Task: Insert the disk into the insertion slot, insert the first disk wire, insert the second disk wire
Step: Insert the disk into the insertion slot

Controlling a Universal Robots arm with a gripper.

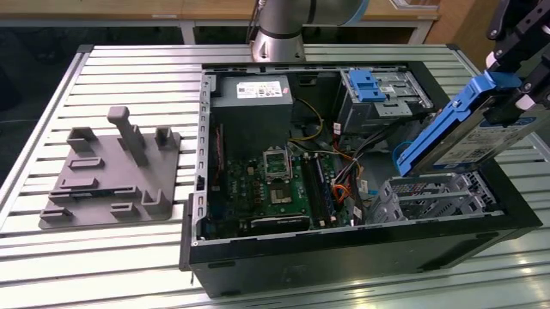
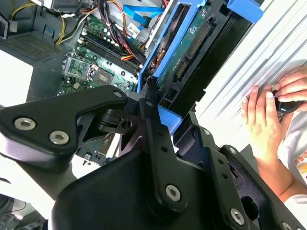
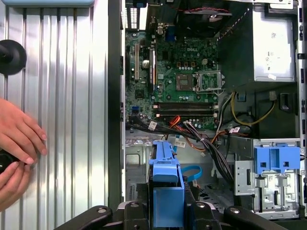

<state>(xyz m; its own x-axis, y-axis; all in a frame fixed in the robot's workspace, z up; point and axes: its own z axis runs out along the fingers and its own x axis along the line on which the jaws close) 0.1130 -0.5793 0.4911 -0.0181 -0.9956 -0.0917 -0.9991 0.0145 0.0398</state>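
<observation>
Your worktop [image 1: 103,71] carries the open computer case [image 1: 344,257]. Just above the insertion slot [image 1: 429,196] the disk [image 1: 477,138] hangs tilted, its long axis slanting down toward the slot. Its white label faces outward, with print too small to read. The tool [image 1: 516,100] is clamped on the disk's upper end.

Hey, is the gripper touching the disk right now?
Touching. In the first wrist view the gripper clamps both sides of the disk.

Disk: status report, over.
Robot hand shut on disk. Disk tilted above insertion slot, not yet in. Loose wires beside slot.
</observation>
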